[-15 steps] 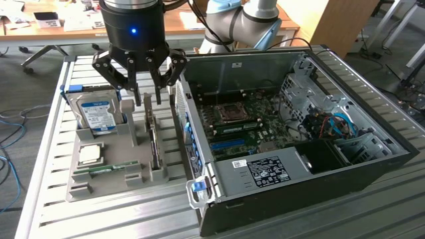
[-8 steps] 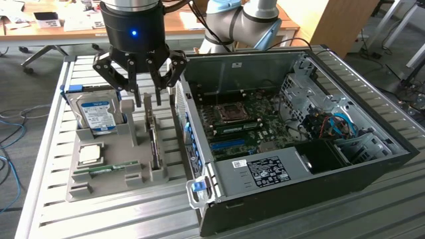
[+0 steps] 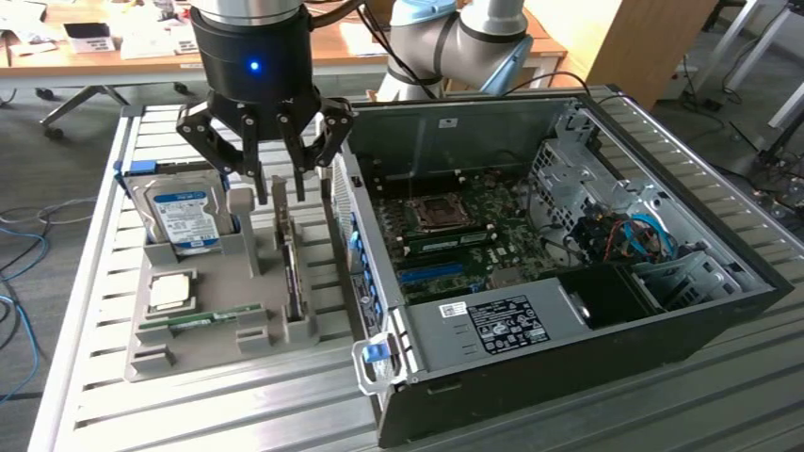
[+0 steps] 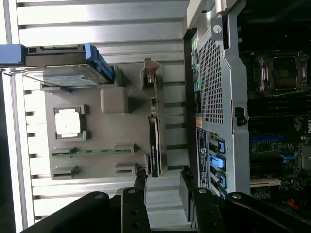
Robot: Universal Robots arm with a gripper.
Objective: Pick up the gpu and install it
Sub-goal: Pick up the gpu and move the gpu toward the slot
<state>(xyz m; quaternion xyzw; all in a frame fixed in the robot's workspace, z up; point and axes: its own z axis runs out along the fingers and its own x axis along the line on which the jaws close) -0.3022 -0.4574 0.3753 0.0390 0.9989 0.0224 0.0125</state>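
Ext. view: slatted silver metal table [image 3: 188,414] fills the foreground, w/ a flat grey moulded parts tray [image 3: 188,363] toward the exterior view's left and a black tower PC case [image 3: 566,377] lying on its side, panel off, toward the right. Green motherboard [image 3: 453,235] is exposed inside the case. Black multi-finger gripper [image 3: 286,188], blue light on its body, hangs over the tray's far part w/ claw spread apart and nothing between the fingers. The gpu [image 3: 292,268], a thin dark flat card, stands on edge in a tray slot just below the fingertips, not touched, just beside the case wall. Silver hard drive w/ blue label [image 3: 183,212] stands upright in the tray's far-left corner; square silver CPU chip [image 3: 169,292] and narrow green RAM stick [image 3: 201,318] sit nearer. Bkgd: light wooden desk [image 3: 126,52] w/ papers, wooden cabinet [image 3: 628,38], grey floor, blue cables [image 3: 19,235] loose on the floor. Wrist view: gripper [image 4: 163,174] fingers apart, the gap approx. in line w/ the gpu [image 4: 155,141], which is seen edge-on in its slot between the tray's grey block [image 4: 114,99] and the case's perforated metal rear panel [image 4: 216,87]. Table slats [image 4: 97,29] are bare beyond the tray.
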